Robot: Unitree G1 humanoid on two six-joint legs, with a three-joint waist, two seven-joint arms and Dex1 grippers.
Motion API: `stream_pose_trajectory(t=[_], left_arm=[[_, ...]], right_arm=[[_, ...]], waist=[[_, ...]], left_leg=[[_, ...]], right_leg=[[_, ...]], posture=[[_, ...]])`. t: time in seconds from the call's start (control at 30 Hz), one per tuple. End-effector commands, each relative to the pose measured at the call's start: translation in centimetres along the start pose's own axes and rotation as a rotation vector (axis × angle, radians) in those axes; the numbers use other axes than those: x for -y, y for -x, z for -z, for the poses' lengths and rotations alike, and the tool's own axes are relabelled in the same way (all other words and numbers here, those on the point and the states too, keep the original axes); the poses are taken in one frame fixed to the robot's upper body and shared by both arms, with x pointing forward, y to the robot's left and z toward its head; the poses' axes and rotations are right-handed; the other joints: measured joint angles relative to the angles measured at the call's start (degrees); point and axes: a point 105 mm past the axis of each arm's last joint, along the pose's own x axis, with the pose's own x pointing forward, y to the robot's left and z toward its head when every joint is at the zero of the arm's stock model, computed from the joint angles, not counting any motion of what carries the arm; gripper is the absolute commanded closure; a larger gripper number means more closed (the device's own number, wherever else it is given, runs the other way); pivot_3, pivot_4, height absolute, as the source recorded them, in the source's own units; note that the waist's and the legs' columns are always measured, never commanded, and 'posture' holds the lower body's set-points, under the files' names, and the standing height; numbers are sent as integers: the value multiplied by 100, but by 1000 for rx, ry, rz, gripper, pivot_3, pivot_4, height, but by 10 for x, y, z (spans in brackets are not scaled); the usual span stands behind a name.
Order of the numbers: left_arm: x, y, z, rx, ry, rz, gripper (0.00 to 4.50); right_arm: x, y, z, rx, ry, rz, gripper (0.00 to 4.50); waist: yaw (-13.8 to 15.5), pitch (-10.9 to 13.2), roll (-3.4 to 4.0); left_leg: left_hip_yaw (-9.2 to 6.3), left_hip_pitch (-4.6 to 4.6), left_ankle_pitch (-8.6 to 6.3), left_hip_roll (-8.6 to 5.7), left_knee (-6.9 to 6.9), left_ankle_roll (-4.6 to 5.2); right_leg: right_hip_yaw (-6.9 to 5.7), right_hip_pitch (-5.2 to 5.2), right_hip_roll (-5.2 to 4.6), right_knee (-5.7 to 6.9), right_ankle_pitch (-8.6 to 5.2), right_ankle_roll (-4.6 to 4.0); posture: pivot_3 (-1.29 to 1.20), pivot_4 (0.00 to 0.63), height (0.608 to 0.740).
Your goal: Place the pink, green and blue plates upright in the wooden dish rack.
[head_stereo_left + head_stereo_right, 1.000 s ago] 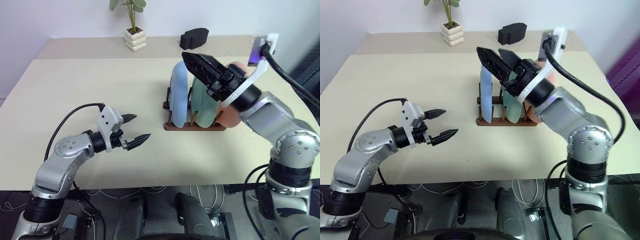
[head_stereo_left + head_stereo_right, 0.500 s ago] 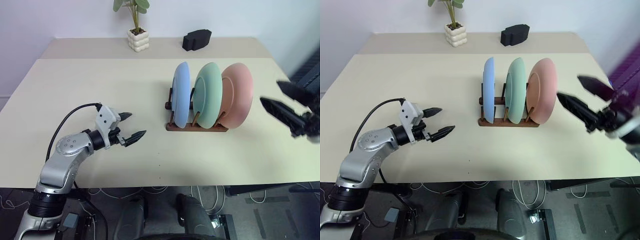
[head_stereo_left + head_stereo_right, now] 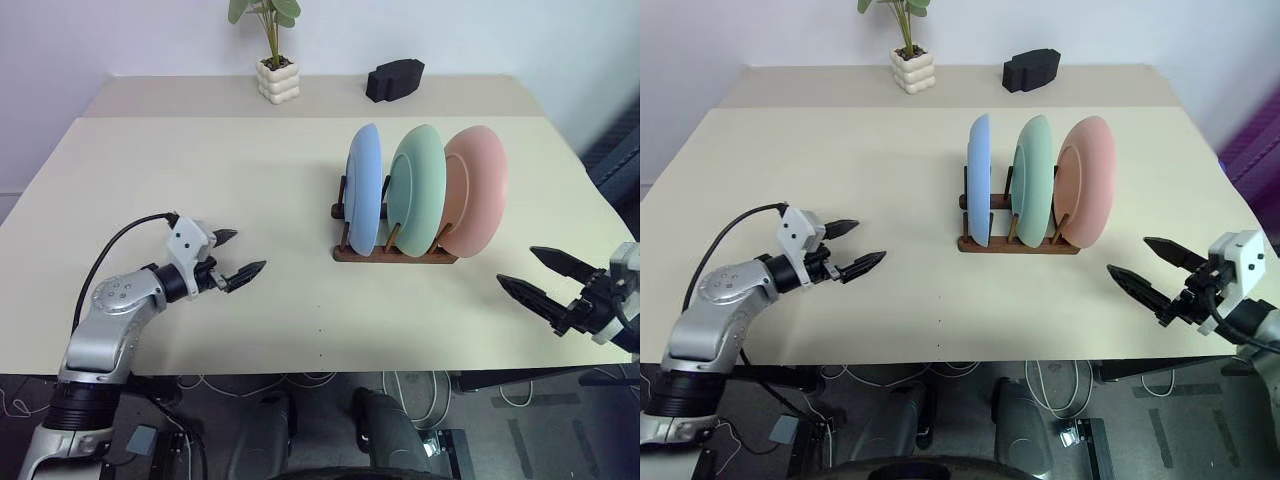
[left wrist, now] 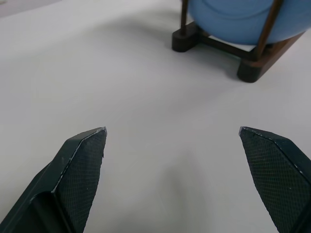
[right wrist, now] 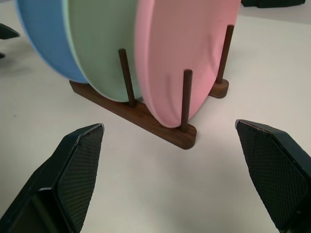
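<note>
Three plates: blue plate [image 3: 364,188], green plate [image 3: 416,190], pink plate [image 3: 474,188] stood upright in the wooden dish rack [image 3: 392,253].
Left gripper [image 3: 241,254]: fingers spread, empty.
Right gripper [image 3: 532,274]: fingers spread, empty.

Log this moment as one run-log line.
blue plate, green plate, pink plate: upright in rack | left gripper: open, empty | right gripper: open, empty
</note>
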Motion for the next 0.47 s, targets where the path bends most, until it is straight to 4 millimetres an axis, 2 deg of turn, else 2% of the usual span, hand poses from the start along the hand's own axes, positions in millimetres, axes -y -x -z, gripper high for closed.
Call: stream_pose_trajectory(t=[0.03, 0.47], left_arm=[[-1, 10, -6, 11, -22, -10, 0], [11, 7, -4, 17, -2, -13, 0]], right_arm=[[1, -4, 5, 1, 32, 2, 70], [6, -6, 4, -4, 30, -9, 70]], waist=[[-5, 0, 0], [7, 0, 1]], left_leg=[[0, 0, 0, 0, -1, 0], [0, 1, 0, -1, 3, 0]], right_leg=[[0, 0, 0, 0, 0, -1], [0, 2, -1, 2, 4, -6]], posture=[[0, 150, 736], [0, 150, 736]])
